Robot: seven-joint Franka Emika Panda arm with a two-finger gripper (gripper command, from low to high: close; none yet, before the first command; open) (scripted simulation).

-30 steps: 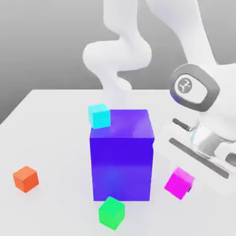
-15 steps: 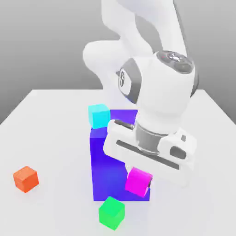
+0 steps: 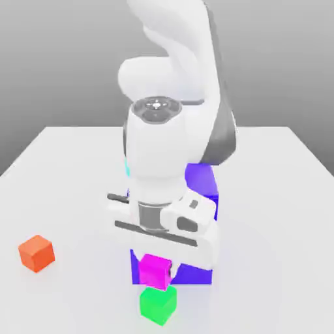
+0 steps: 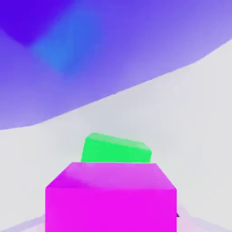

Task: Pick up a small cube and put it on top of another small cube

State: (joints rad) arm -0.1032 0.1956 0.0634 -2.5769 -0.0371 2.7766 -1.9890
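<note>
Lying flat and pale grey-white beneath everything, a table [image 3: 72, 176], stretching back to a straight far edge against a plain grey backdrop. Sitting on that surface directly below the gripper [image 3: 155, 271], nearest the exterior camera, the bright green cube [image 3: 158, 304]. Hanging just above it, the magenta cube [image 3: 155, 272], clamped between the fingers, its lower edge close over the green top; touching or a sliver apart, impossible to tell. Looking down past the held magenta cube [image 4: 111, 197] in the hand view, the green cube [image 4: 116, 148] peeking out from beyond its far edge, turned slightly askew to it. Rising immediately behind the gripper, the big blue-purple block [image 3: 203, 189], mostly covered by the hand in the exterior view and looming as a violet wall [image 4: 113, 50] in the hand view. Resting well off to the gripper's side, toward the exterior view's left, an orange cube [image 3: 36, 252] alone on the table. Pointing straight down, the white hand and wrist, with the flat cap of the last joint facing up and the bulky white links curving up and back behind it. Showing as a thin sliver at the wrist's edge, a cyan cube [image 3: 126, 168] on the block's top.
</note>
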